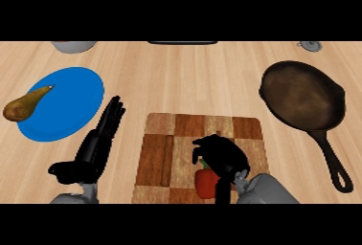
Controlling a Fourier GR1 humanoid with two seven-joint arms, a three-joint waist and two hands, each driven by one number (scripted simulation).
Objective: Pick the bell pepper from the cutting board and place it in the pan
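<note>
At the near edge of the cutting board (pixel 205 158), the right hand (pixel 220 154) curls over the red bell pepper (pixel 206 184), grasping it. The left hand (pixel 102 128) rests released. The pepper could slip before reaching the pan (pixel 302 95), far right.

No text, label, brand, number or sign can be read anywhere here (the counter and the things on it carry only plain, unmarked surfaces).
</note>
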